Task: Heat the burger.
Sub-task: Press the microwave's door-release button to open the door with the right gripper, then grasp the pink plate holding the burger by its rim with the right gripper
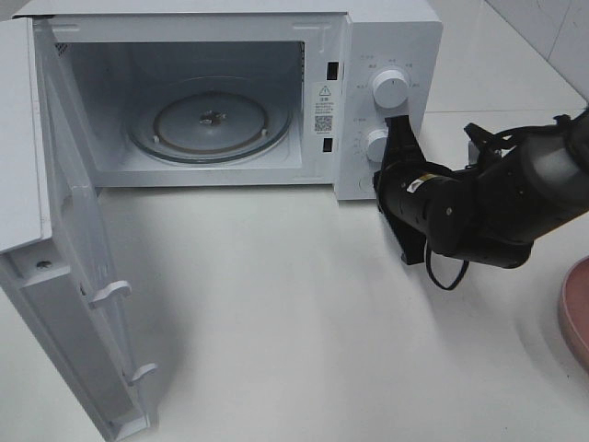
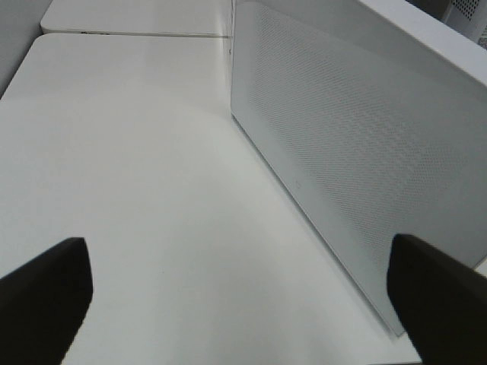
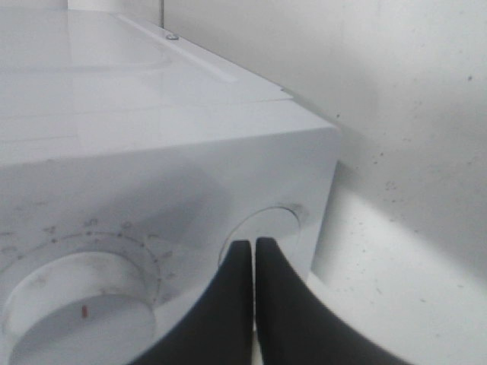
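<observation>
Left of the microwave (image 1: 386,37), its door (image 1: 64,276) stood swung wide open. The left gripper (image 2: 240,304) hung near that door's outer face, its fingers far apart. Inside the microwave lay the glass turntable (image 1: 210,124). At the microwave's control panel, beside the lower knob (image 1: 375,145), the right gripper (image 1: 398,124) had its fingers pressed together. Well right of the microwave sat a pink plate (image 1: 575,313). Where the burger was could not be told.

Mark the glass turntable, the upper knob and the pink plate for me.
glass turntable (image 1: 244,124), exterior high view, bare glass beside its hub.
upper knob (image 1: 390,90), exterior high view, middle of its face.
pink plate (image 1: 575,313), exterior high view, rim at frame edge.
</observation>
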Robot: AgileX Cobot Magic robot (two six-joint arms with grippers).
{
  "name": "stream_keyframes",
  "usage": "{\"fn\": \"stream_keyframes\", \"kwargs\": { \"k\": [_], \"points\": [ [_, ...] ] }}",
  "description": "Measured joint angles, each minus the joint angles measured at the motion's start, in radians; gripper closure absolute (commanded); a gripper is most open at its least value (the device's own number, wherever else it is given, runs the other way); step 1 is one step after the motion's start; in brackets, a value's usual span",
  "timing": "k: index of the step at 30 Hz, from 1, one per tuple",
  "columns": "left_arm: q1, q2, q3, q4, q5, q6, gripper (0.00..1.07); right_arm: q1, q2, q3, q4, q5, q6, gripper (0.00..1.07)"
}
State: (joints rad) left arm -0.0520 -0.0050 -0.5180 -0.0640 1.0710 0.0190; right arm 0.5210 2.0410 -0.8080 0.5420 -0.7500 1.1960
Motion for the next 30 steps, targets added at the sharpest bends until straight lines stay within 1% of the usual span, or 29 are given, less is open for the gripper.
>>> {"fn": "stream_keyframes", "kwargs": {
  "k": [1,3,6,8,9,11,14,16,17,19,20,21,22,24,27,29,30],
  "points": [
    [0.000,0.000,0.000,0.000,0.000,0.000,0.09,0.000,0.000,0.000,0.000,0.000,0.000,1.07],
    [0.000,0.000,0.000,0.000,0.000,0.000,0.09,-0.001,-0.046,0.059,-0.009,0.014,-0.076,1.07],
    [0.000,0.000,0.000,0.000,0.000,0.000,0.09,-0.001,-0.064,0.076,-0.010,0.029,-0.098,1.07],
    [0.000,0.000,0.000,0.000,0.000,0.000,0.09,-0.001,-0.121,0.120,-0.017,0.062,-0.162,1.07],
    [0.000,0.000,0.000,0.000,0.000,0.000,0.09,-0.001,-0.121,0.120,-0.017,0.062,-0.162,1.07],
    [0.000,0.000,0.000,0.000,0.000,0.000,0.09,-0.001,-0.198,0.176,-0.021,0.114,-0.254,1.07],
    [0.000,0.000,0.000,0.000,0.000,0.000,0.09,-0.001,-0.219,0.187,-0.023,0.133,-0.276,1.07],
    [0.000,0.000,0.000,0.000,0.000,0.000,0.09,-0.001,-0.278,0.216,-0.024,0.206,-0.334,1.07],
    [0.000,0.000,0.000,0.000,0.000,0.000,0.09,-0.001,-0.278,0.216,-0.024,0.206,-0.334,1.07],
    [0.000,0.000,0.000,0.000,0.000,0.000,0.09,-0.001,-0.346,0.234,-0.024,0.313,-0.421,1.07],
    [0.000,0.000,0.000,0.000,0.000,0.000,0.09,-0.001,-0.346,0.234,-0.024,0.313,-0.421,1.07],
    [0.000,0.000,0.000,0.000,0.000,0.000,0.09,-0.001,-0.374,0.236,-0.025,0.365,-0.487,1.06],
    [0.000,0.000,0.000,0.000,0.000,0.000,0.09,-0.001,-0.374,0.236,-0.025,0.365,-0.487,1.06],
    [0.000,0.000,0.000,0.000,0.000,0.000,0.09,-0.001,-0.420,0.236,-0.025,0.444,-0.587,1.06],
    [0.000,0.000,0.000,0.000,0.000,0.000,0.09,-0.001,-0.435,0.236,-0.025,0.472,-0.623,1.05],
    [0.000,0.000,0.000,0.000,0.000,0.000,0.09,-0.001,-0.480,0.236,-0.041,0.569,-0.733,1.05],
    [0.000,0.000,0.000,0.000,0.000,0.000,0.09,-0.001,-0.480,0.236,-0.041,0.569,-0.733,1.05]
  ]
}}
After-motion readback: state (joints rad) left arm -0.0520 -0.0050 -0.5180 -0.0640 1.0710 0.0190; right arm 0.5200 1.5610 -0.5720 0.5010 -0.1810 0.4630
